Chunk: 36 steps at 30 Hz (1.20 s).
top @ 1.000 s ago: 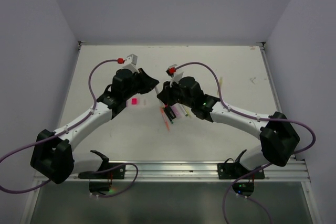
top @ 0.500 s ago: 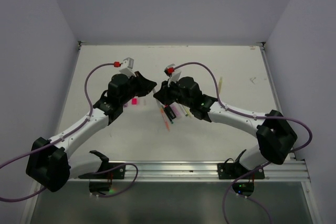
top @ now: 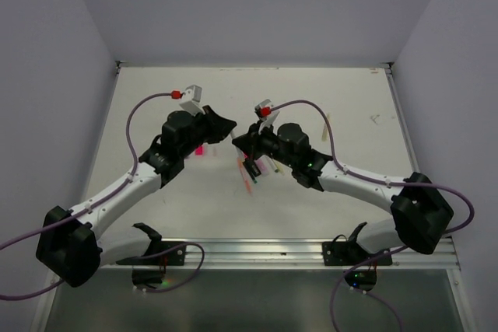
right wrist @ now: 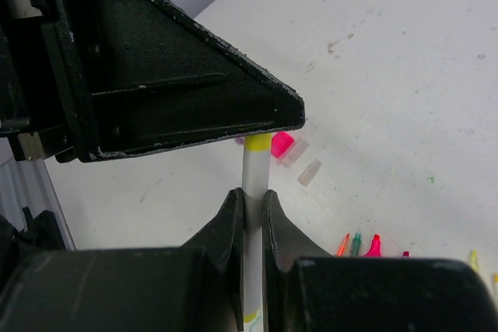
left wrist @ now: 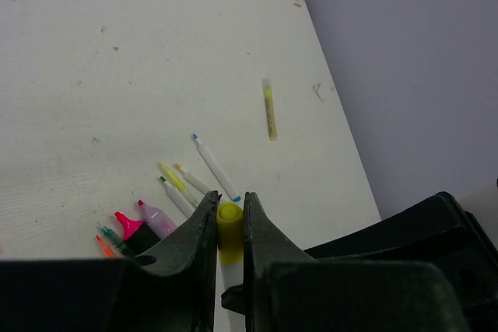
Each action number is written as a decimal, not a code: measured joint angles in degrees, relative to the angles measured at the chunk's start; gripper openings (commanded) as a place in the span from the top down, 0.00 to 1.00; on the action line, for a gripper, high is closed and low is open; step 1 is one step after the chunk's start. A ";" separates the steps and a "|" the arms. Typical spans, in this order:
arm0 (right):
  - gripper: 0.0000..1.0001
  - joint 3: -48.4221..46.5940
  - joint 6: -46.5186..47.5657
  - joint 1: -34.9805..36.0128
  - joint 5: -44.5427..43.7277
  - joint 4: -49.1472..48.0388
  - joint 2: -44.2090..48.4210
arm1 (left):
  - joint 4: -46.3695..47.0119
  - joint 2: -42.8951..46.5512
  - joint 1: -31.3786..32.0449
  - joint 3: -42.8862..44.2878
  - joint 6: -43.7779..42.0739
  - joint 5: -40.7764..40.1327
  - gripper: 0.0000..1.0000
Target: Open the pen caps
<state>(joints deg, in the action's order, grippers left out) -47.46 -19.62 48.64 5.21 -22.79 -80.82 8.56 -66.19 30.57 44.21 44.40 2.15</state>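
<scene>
My left gripper (left wrist: pixel 229 209) is shut on the yellow cap (left wrist: pixel 229 225) of a white pen. My right gripper (right wrist: pixel 254 196) is shut on that pen's white body (right wrist: pixel 255 169); the yellow cap (right wrist: pixel 258 143) shows just past its fingertips, under the left gripper's housing. In the top view the left gripper (top: pixel 226 127) and right gripper (top: pixel 240 140) meet tip to tip above the table's middle. Several uncapped pens (left wrist: pixel 167 200) lie in a cluster below, also in the top view (top: pixel 250 172). A pink cap (right wrist: pixel 281 145) and pale caps (right wrist: pixel 310 172) lie loose on the table.
One yellow pen (left wrist: pixel 268 106) lies alone further right on the white table (top: pixel 350 99), also in the top view (top: pixel 325 126). The pink cap shows in the top view (top: pixel 200 150) under the left arm. Grey walls enclose the table on three sides.
The right wrist has shifted a little to the right and toward the front. The left wrist has barely moved. The two grippers stay tip to tip on the pen.
</scene>
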 measured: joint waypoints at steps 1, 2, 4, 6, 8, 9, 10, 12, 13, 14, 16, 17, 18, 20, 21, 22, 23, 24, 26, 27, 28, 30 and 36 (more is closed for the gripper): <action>1.00 0.59 0.28 0.11 -0.24 -1.14 0.44 | -0.04 0.09 0.00 0.39 0.04 -0.07 1.00; 1.00 1.11 0.66 0.24 -0.74 -2.23 0.83 | -0.02 0.11 0.02 0.79 0.04 -0.11 1.00; 1.00 1.95 1.29 0.63 -1.49 -3.65 1.40 | 0.52 0.11 0.02 1.64 -0.04 -1.77 1.00; 1.00 4.72 1.68 2.19 0.24 -0.37 2.36 | 3.67 0.11 -2.14 4.24 -0.22 -8.11 1.00; 1.00 7.52 1.84 4.42 1.88 3.21 1.84 | 7.98 0.42 -4.46 7.17 -0.20 -12.76 1.00; 1.00 8.52 1.90 5.35 2.32 4.96 1.31 | 10.25 0.81 -5.40 8.57 0.00 -14.80 1.00; 1.00 9.11 1.90 5.92 2.80 6.14 0.92 | 12.39 1.44 -6.05 9.51 0.07 -16.37 1.00; 1.00 9.99 1.86 6.40 3.41 8.00 0.42 | 15.39 3.08 -7.06 10.51 0.46 -18.25 1.00; 1.00 10.10 1.77 6.40 3.39 8.70 0.42 | 16.06 3.76 -7.50 10.93 0.55 -18.73 1.00; 1.00 10.08 1.62 6.38 3.34 8.92 0.39 | 16.09 4.17 -7.87 11.47 0.50 -19.06 1.00; 1.00 9.66 1.16 6.36 2.93 9.31 0.37 | 15.50 4.26 -8.50 12.59 0.15 -19.12 1.00; 1.00 9.05 0.74 6.36 2.34 9.79 0.11 | 14.27 4.09 -8.70 13.16 -0.31 -18.91 1.00; 1.00 8.35 0.44 6.36 1.73 10.05 -0.31 | 12.83 3.96 -8.76 13.60 -0.81 -18.58 1.00; 1.00 6.10 -0.61 6.38 0.22 11.04 -1.95 | 8.98 3.45 -8.79 14.10 -2.32 -17.18 1.00; 1.00 4.79 -1.38 6.51 -0.37 11.91 -2.95 | 6.38 3.08 -8.81 14.32 -3.39 -16.48 0.99; 1.00 3.28 -2.12 6.67 -1.40 12.63 -4.13 | 3.48 2.58 -8.81 14.45 -4.26 -15.63 0.98; 1.00 1.70 -2.84 6.84 -2.43 13.53 -5.35 | 0.20 1.99 -8.81 14.56 -5.27 -14.62 0.98; 1.00 0.09 -3.63 7.13 -3.56 14.53 -6.64 | -3.10 1.31 -8.81 14.58 -6.40 -13.75 0.97; 1.00 -3.17 -5.11 7.96 -6.10 16.74 -9.14 | -9.90 -0.24 -8.79 14.60 -8.52 -12.20 0.96; 1.00 -4.72 -5.86 8.28 -7.39 17.92 -10.36 | -13.27 -0.98 -8.79 14.60 -9.64 -11.52 0.96; 1.00 -5.90 -6.40 8.48 -8.09 18.86 -11.34 | -15.76 -1.49 -8.79 14.56 -10.36 -11.23 0.96; 1.00 -9.42 -7.76 8.96 -10.05 21.79 -14.56 | -20.90 -2.29 -8.81 14.08 -12.26 -10.64 0.96; 1.00 -15.23 -10.29 9.16 -14.49 27.93 -22.91 | -27.21 -2.16 -8.81 8.52 -14.27 -9.20 0.96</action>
<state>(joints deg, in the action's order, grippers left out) -62.70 -29.91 57.80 -9.28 5.15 -103.72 -18.65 -68.36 21.76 52.73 30.13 -7.05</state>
